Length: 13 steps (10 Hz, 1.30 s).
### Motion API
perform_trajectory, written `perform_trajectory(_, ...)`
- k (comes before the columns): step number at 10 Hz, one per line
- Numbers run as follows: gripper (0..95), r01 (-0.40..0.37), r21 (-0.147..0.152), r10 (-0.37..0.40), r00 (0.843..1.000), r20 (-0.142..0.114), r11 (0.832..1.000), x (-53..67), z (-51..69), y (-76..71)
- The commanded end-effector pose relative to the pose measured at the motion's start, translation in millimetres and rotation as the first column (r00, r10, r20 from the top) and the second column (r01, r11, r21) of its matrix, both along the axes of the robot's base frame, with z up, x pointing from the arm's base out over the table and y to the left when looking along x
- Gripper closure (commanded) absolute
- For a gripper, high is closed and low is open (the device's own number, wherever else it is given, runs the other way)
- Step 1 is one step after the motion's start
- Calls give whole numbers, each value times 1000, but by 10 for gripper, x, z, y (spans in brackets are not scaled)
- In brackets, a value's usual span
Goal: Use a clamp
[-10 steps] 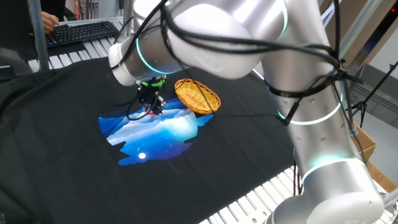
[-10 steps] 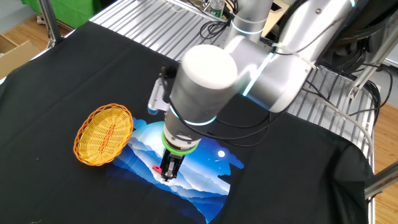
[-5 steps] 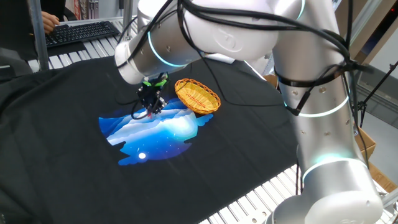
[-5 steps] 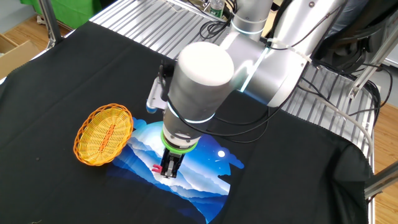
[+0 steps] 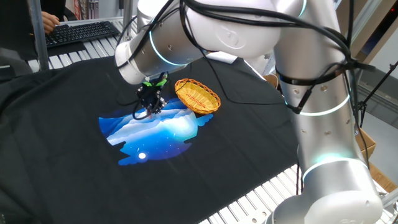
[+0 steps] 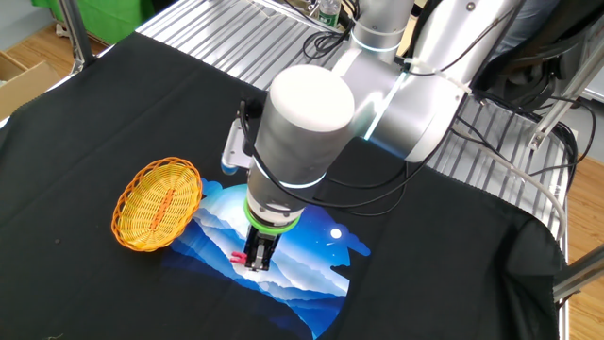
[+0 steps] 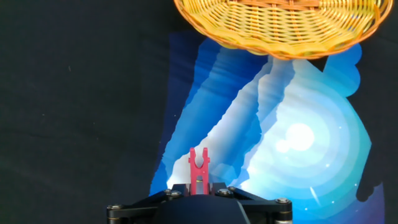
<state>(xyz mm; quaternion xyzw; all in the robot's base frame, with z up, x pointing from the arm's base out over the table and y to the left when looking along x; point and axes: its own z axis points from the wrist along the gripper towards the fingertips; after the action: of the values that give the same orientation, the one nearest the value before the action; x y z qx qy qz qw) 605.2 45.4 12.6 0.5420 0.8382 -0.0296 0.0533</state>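
One step looks done: the black two-finger gripper (image 7: 199,186) at bottom centre grips the small red-pink clamp (image 7: 199,167). Beyond, at the top, the woven yellow basket (image 7: 280,28) waits; clipping remains.

Two raised fixed views from opposite table sides, plus close downward hand view, all sharing the basket (image 5: 198,96).

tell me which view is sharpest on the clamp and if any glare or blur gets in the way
Hand view is sharpest: the red clamp stands crisp between the gripper fingers, with the basket cut off at the top. One fixed view shows the clamp only as a tiny speck, and the big glossy arm up close looks soft. The other fixed view is evenly lit, with the clamp small but readable.
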Motion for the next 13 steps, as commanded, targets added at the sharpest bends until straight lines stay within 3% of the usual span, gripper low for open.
perform_trajectory(1, 380, 23, 2, -23, 1000, 1, 1000, 13, -10, -1)
perform_trajectory(2, 190, 27, 1, -27, 1000, 1, 1000, 13, -10, -1)
perform_trajectory(5, 190, 31, -1, -31, 1000, 2, 1000, 13, -10, -1)
perform_trajectory(8, 190, 49, -25, -48, 999, 16, 998, 13, -10, -1)
perform_trajectory(13, 190, 65, -24, -64, 998, 16, 998, 12, -3, 0)
